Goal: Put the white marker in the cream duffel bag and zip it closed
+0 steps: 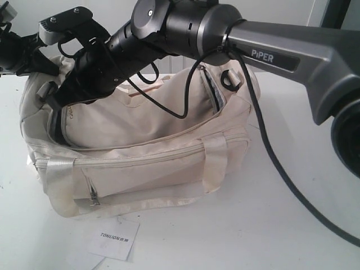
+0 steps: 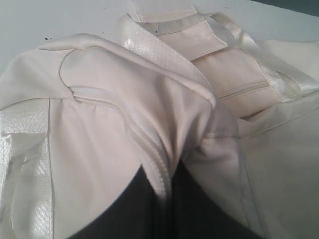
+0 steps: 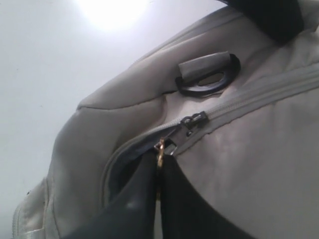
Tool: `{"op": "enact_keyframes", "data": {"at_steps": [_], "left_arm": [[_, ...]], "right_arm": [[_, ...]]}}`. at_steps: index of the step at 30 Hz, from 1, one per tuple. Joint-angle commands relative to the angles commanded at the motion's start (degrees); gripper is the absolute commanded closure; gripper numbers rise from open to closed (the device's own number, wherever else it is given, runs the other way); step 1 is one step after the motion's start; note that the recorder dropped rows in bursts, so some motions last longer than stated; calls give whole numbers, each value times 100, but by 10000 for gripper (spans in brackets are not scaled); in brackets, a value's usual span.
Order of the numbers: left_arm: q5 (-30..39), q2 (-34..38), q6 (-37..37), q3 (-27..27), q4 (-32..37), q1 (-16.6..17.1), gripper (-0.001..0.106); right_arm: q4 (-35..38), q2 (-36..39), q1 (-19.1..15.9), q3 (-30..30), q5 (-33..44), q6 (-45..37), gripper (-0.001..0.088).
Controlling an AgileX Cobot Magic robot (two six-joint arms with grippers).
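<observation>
Bag (image 1: 140, 163), cream and soft, sits on the white table (image 1: 253, 225) with its front pocket facing the exterior camera. Its top zip is partly undone, and the mouth gapes along the front edge while the flap sags inward. The right arm (image 1: 270, 50) reaches across from the right, over the bag, and down to the bag's left end. In the right wrist view the right gripper (image 3: 159, 162) has its fingers pressed together, pinching the small gold zip pull (image 3: 160, 148) where the zip is parted. Just beyond it a black slider (image 3: 194, 121) sits on the closed stretch of zip, and a black clip (image 3: 209, 82) hangs in a fabric loop on the bag's end above that. In the left wrist view the left gripper (image 2: 162, 174) is clamped on the bag, a ribbed zip band running up between its two dark fingers and the cloth bunched around them. A satin handle (image 2: 149, 47) lies folded over the fabric above. A white paper tag (image 1: 112, 238) with dark print lies flat on the table near the bag's front.
</observation>
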Motion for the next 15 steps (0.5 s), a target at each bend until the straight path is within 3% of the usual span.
{"op": "enact_keyframes", "data": {"at_steps": [15], "left_arm": [[-1,0,12,0,0,0,1050]], "right_arm": [[0,0,0,0,381,0,868]]}}
